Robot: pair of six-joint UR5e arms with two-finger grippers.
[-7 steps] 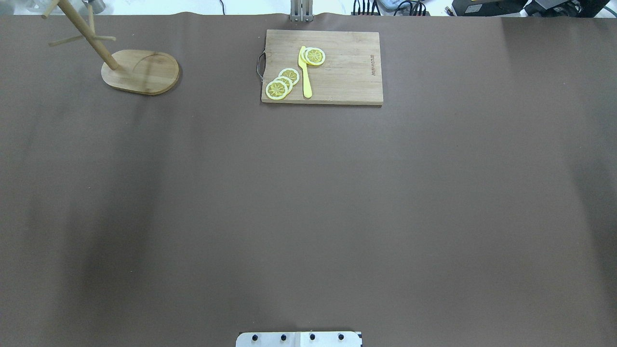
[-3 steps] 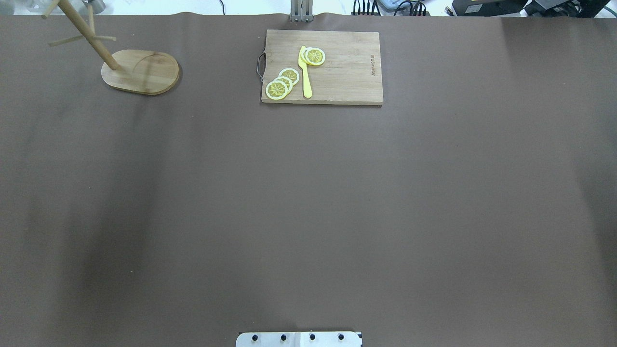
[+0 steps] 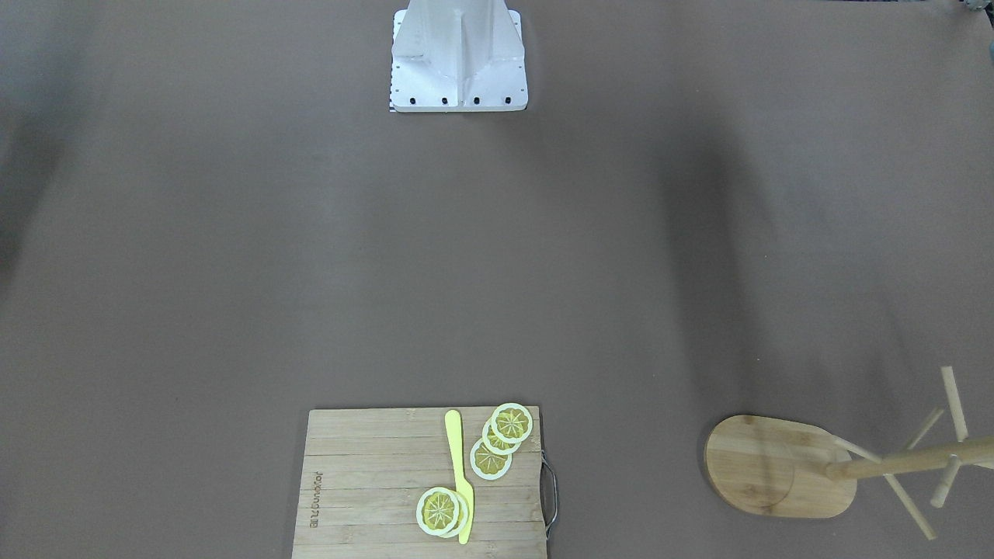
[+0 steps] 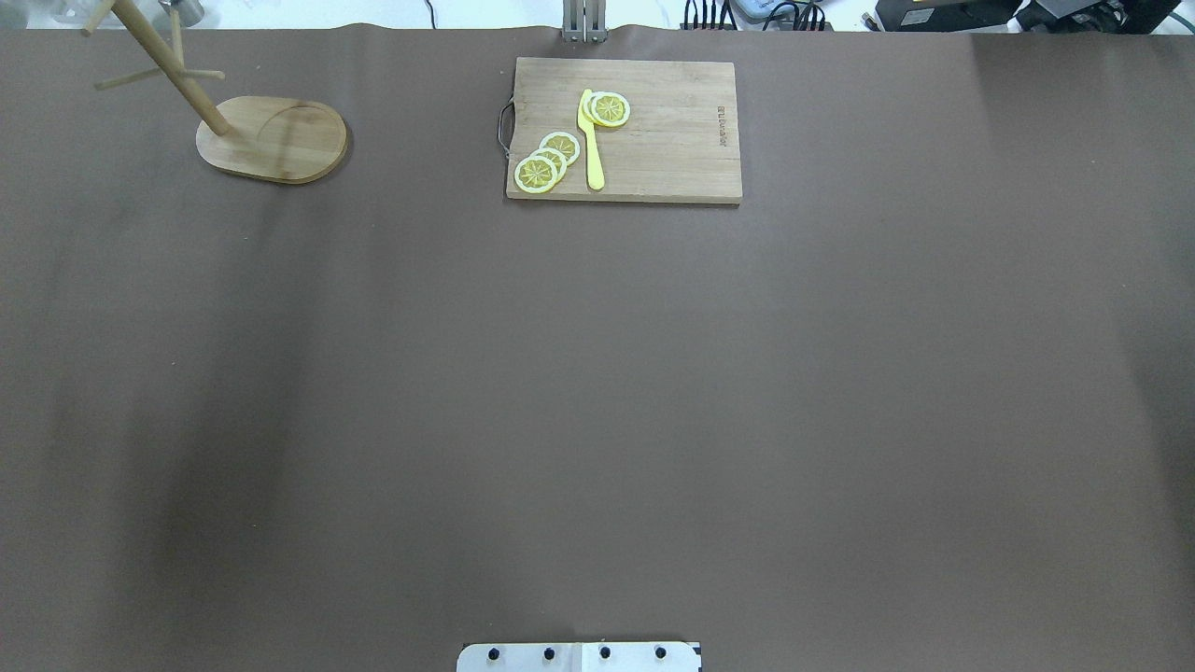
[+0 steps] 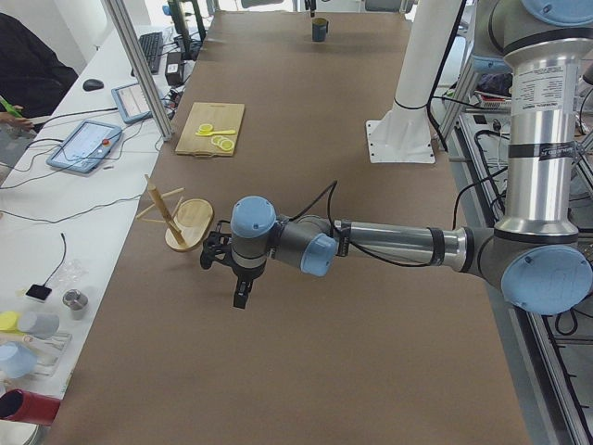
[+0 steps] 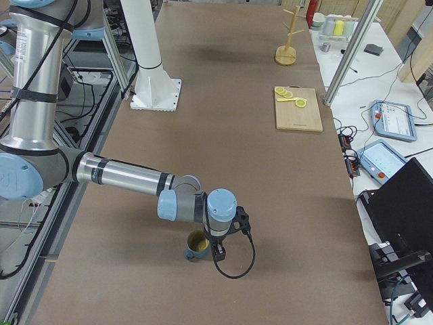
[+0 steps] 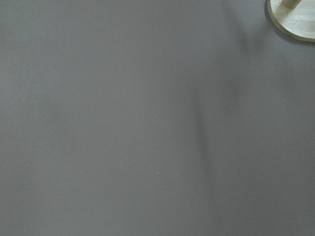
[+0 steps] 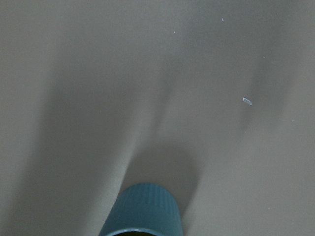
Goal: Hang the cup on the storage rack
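The dark blue cup (image 6: pixel 196 245) stands upright on the brown table at the robot's right end, yellowish inside. It also shows at the bottom of the right wrist view (image 8: pixel 142 211) and far off in the exterior left view (image 5: pixel 320 30). My right gripper (image 6: pixel 219 252) hangs just beside the cup; I cannot tell if it is open or shut. The wooden storage rack (image 4: pixel 271 140) stands at the far left, and no cup hangs on its pegs (image 3: pixel 776 466) (image 5: pixel 190 222). My left gripper (image 5: pixel 238 301) points down near the rack's base (image 7: pixel 295 19); I cannot tell its state.
A bamboo cutting board (image 4: pixel 663 140) with lemon slices (image 4: pixel 546 161) and a yellow knife (image 4: pixel 592 149) lies at the table's far middle. The robot's white base (image 3: pixel 458 62) stands at the near edge. Neither arm shows in the overhead view.
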